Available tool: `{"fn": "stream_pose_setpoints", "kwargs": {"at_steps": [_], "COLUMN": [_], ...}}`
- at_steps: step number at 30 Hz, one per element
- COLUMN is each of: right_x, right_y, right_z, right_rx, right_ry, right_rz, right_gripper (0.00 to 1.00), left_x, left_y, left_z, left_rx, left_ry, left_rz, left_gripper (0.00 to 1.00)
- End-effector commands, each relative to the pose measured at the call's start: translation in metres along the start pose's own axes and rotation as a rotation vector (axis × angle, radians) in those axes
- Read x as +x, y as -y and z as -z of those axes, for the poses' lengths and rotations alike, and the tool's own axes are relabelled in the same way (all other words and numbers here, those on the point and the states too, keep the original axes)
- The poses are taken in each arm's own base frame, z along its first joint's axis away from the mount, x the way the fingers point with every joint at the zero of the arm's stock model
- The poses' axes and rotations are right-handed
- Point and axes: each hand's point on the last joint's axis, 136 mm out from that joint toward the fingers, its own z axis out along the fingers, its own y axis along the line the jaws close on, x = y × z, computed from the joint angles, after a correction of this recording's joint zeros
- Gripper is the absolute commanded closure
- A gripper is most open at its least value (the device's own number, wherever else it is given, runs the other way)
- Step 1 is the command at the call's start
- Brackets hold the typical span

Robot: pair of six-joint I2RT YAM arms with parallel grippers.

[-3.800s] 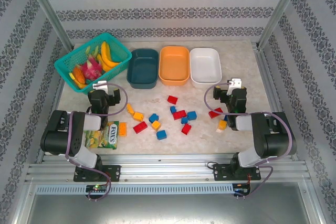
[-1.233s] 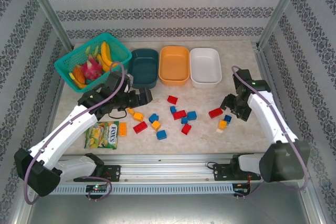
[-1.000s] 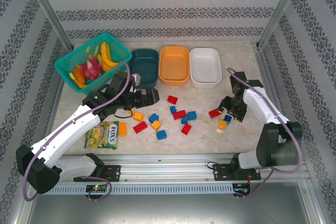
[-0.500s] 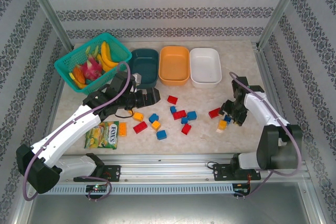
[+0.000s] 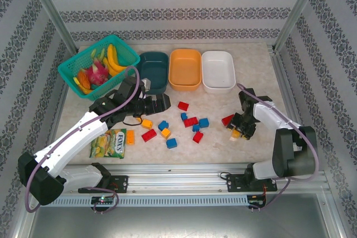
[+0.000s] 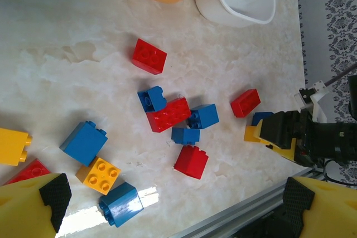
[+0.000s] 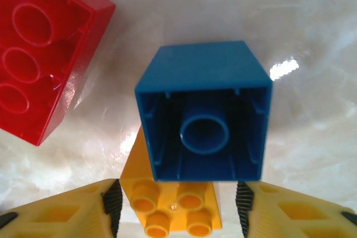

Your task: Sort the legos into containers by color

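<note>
The right gripper (image 7: 176, 200) is down at the table with its jaws narrow, one on each side of a yellow brick (image 7: 167, 218). One pad (image 7: 113, 204) sits at the brick's side and a thin gap shows at the other, so it straddles the brick rather than grips it. A blue brick (image 7: 203, 110) lies on its side touching the yellow one, and a red brick (image 7: 44, 54) is just beside them, all toward the right edge of the table (image 5: 256, 90). The left gripper (image 5: 160, 103) hovers with its jaws spread wide, just in front of the teal bin (image 5: 152, 72).

Compared with half a second ago, the right gripper has shifted toward the near edge and down onto the yellow brick. The left arm and the loose legos (image 5: 191, 121) are where they were.

The table is pale and marbled, framed by aluminium posts (image 5: 50, 9) and grey-patterned walls.

Three bins stand along the far edge: the teal one, the orange bin (image 5: 184, 68) and the white bin (image 5: 218, 71). One green mesh basket (image 5: 127, 59) of toy fruit sits at the far left corner, and one green snack packet (image 5: 109, 143) lies toward the near left. The legos number five red, six blue and five yellow that I can make out, all on the table.
</note>
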Motion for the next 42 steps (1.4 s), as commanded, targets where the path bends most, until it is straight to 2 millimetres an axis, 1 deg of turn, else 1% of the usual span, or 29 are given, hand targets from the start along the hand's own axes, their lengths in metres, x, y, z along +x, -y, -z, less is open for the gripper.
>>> {"fn": "stream_pose_setpoints", "kwargs": {"at_steps": [1, 7, 9, 12, 15, 17, 19, 20, 21, 23, 26, 29, 33, 36, 39, 40, 42], "right_x": [-0.005, -0.007, -0.004, 0.003, 0.013, 0.016, 0.011, 0.006, -0.001, -0.019, -0.054, -0.09, -0.136, -0.166, -0.19, -0.197, -0.209], "right_y": [-0.002, -0.005, -0.006, -0.009, -0.015, -0.027, -0.045, -0.056, -0.066, -0.091, -0.125, -0.155, -0.184, -0.2, -0.21, -0.213, -0.219], "right_z": [-0.006, -0.007, -0.003, 0.007, 0.025, 0.047, 0.075, 0.091, 0.103, 0.129, 0.145, 0.148, 0.132, 0.111, 0.086, 0.078, 0.068], "right_rx": [0.021, 0.022, 0.022, 0.013, -0.029, -0.069, -0.101, -0.117, -0.127, -0.158, -0.187, -0.198, -0.215, -0.212, -0.187, -0.18, -0.179], "right_ry": [0.004, 0.003, 0.006, 0.021, 0.045, 0.088, 0.16, 0.209, 0.244, 0.307, 0.352, 0.387, 0.372, 0.344, 0.303, 0.29, 0.273], "right_rz": [0.014, 0.022, 0.029, 0.042, 0.038, 0.057, 0.103, 0.132, 0.153, 0.184, 0.198, 0.202, 0.168, 0.14, 0.115, 0.108, 0.102], "right_gripper": [0.45, 0.58, 0.63, 0.67, 0.72, 0.72, 0.73, 0.73, 0.73, 0.74, 0.74, 0.75, 0.75, 0.75, 0.75, 0.75, 0.75], "left_x": [0.006, 0.005, 0.005, 0.005, 0.005, 0.001, -0.006, -0.011, -0.016, -0.031, -0.056, -0.085, -0.122, -0.146, -0.162, -0.167, -0.174], "left_y": [0.005, 0.006, 0.006, 0.004, 0.005, 0.01, 0.017, 0.023, 0.028, 0.037, 0.044, 0.052, 0.062, 0.069, 0.079, 0.082, 0.088], "left_z": [-0.002, -0.002, -0.002, -0.003, -0.001, 0.001, 0.005, 0.006, 0.007, 0.008, 0.006, 0.004, -0.002, -0.011, -0.026, -0.034, -0.047], "left_rx": [0.02, 0.02, 0.019, 0.014, 0.018, 0.03, 0.048, 0.062, 0.074, 0.098, 0.118, 0.144, 0.158, 0.166, 0.188, 0.198, 0.212], "left_ry": [-0.009, -0.008, -0.006, -0.005, 0.0, 0.013, 0.029, 0.036, 0.042, 0.043, 0.05, 0.086, 0.128, 0.151, 0.145, 0.138, 0.119], "left_rz": [-0.006, -0.008, -0.005, 0.002, 0.01, 0.017, 0.025, 0.026, 0.025, 0.039, 0.072, 0.085, 0.087, 0.085, 0.078, 0.075, 0.074], "left_gripper": [0.0, 0.0, 0.0, 0.0, 0.0, 0.0, 0.0, 0.0, 0.0, 0.0, 0.0, 0.0, 0.0, 0.0, 0.0, 0.01, 0.02]}}
